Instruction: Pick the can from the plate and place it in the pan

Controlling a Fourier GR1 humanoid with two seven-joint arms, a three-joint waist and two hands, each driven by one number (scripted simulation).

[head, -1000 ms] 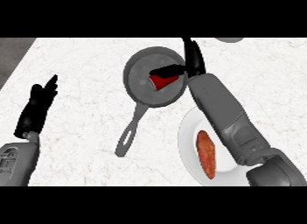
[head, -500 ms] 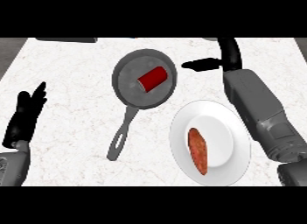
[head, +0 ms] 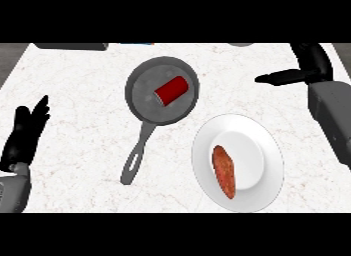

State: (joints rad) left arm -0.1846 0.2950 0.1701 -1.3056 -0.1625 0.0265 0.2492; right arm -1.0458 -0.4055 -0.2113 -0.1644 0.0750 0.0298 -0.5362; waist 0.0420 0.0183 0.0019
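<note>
- Here we see the red can (head: 170,90) lying on its side inside the grey pan (head: 142,102), tilted across the pan's floor, with nothing touching it.
- The pan sits toward the far middle of the white counter (head: 74,90); its handle runs toward the near edge, ending a little left of the plate.
- The white plate (head: 255,150) rests near the counter's near right corner, and we find a reddish-brown sausage-like piece of food (head: 224,171) lying along its left half.
- Our right hand (head: 292,76) hangs over the far right corner, well apart from the pan; its fingers stretch out toward the left and hold nothing.
- Our left hand (head: 24,135) shows at the left edge of the counter, fingers up and relaxed, holding nothing.
- Dark objects along the far edge are cut off, and we cannot tell what they are.
</note>
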